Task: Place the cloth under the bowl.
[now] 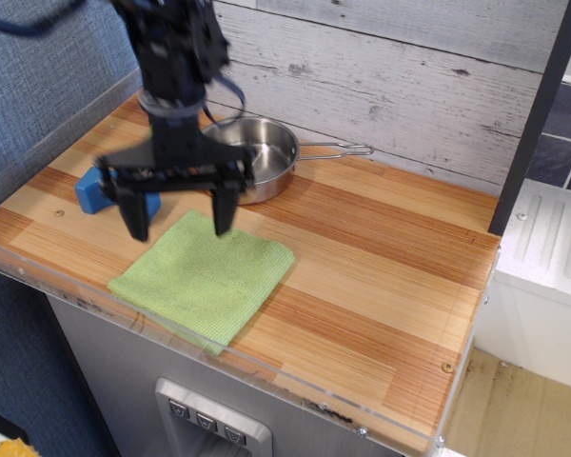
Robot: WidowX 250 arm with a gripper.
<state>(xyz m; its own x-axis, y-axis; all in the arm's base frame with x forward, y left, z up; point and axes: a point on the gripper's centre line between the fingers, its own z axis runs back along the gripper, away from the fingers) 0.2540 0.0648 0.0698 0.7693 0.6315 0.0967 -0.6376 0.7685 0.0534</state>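
The lime-green cloth [205,279] lies flat on the wooden counter near its front edge. The steel bowl [258,155] with its thin wire handle [334,149] stands behind it, near the back wall, apart from the cloth. My gripper [177,224] hangs above the cloth's far left part, between cloth and bowl. Its two black fingers [135,215] are spread wide and hold nothing. The arm is blurred by motion.
A blue arch-shaped block [97,190] sits left of the gripper, partly hidden by the fingers. The plank wall [390,76] runs along the back. A clear plastic lip [295,395] edges the counter front. Bare wood [381,267] extends to the right.
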